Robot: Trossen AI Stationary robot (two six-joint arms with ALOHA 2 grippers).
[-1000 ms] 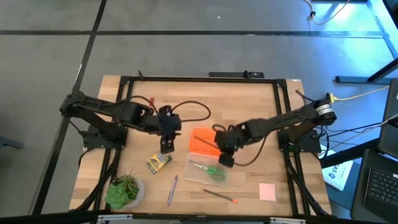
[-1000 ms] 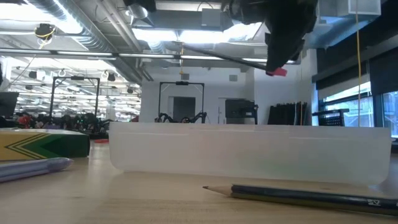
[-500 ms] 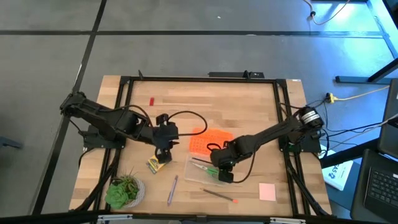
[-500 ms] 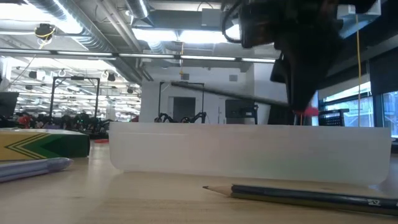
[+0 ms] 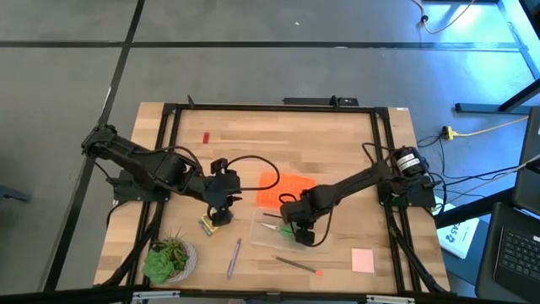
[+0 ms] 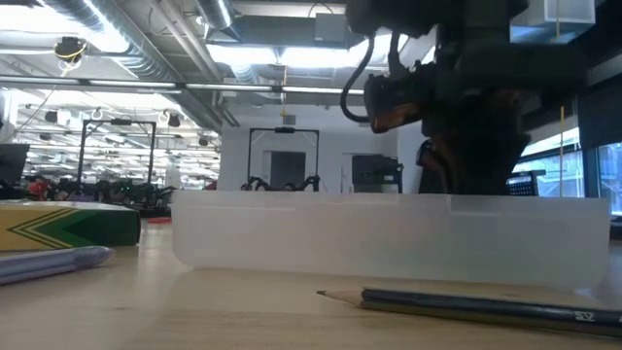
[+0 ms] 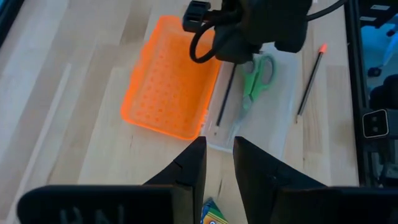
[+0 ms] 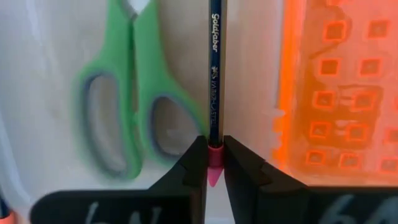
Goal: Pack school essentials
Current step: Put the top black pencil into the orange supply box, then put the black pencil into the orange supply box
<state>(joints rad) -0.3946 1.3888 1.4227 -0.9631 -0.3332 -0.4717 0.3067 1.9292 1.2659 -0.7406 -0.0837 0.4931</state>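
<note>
The right end effector [image 8: 213,163] is down inside the clear case [image 5: 263,226], its 2 fingers clamped on the pink-tipped end of a dark blue pencil [image 8: 214,74]. That pencil lies lengthwise in the case, just beside the green-handled scissors [image 8: 134,93], which also rest on the case floor. The orange lid [image 5: 283,187] lies flat on the counter [image 5: 321,143] against the case's far side.

The left end effector [image 7: 216,163] hovers high over the crayon box [image 5: 214,221], near the case's left end; its fingers stand close together with only a narrow slit between them and nothing in it. Only a corner of the box shows between them in the left wrist view.

Outside the case, on the front of the counter, a second pencil [image 5: 295,264] lies at a slant just in front of the case, the purple pen [image 5: 234,257] lies to its left, and the pink note pad [image 5: 363,260] sits to the right, apart from everything else. The small red eraser [image 5: 205,137] lies far back on the left. A potted plant [image 5: 169,258] stands at the front left corner.
</note>
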